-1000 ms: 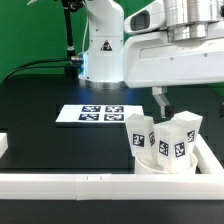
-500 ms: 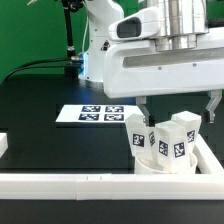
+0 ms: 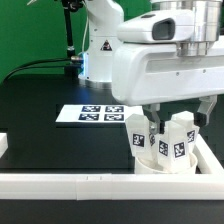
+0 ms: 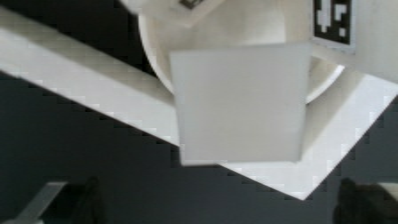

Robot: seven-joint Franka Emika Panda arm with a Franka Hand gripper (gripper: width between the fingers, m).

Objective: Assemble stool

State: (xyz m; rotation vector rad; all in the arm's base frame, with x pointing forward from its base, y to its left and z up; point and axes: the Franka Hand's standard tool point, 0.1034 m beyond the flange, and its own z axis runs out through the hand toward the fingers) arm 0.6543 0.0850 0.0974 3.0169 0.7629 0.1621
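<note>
The stool stands in the front right corner of the exterior view: a round white seat ring (image 3: 160, 163) with three short tagged legs upright in it, one on the left (image 3: 137, 138), one in the middle (image 3: 160, 133) and one on the right (image 3: 181, 140). My gripper (image 3: 180, 117) is open just above the legs, with one finger (image 3: 155, 120) between the left and middle legs and the other (image 3: 206, 111) to the right. In the wrist view a leg's blank white end (image 4: 240, 100) fills the middle over the seat ring (image 4: 157, 45). My open gripper (image 4: 210, 203) shows only its dark fingertips (image 4: 50, 203).
The marker board (image 3: 92, 114) lies flat on the black table behind the stool. White border rails run along the front (image 3: 70, 181) and the right side (image 3: 210, 152), hemming the stool in. The arm's base (image 3: 100, 50) stands at the back.
The gripper has come down and forward over the stool. Its fingers now reach the tops of the legs. The stool has not moved.
</note>
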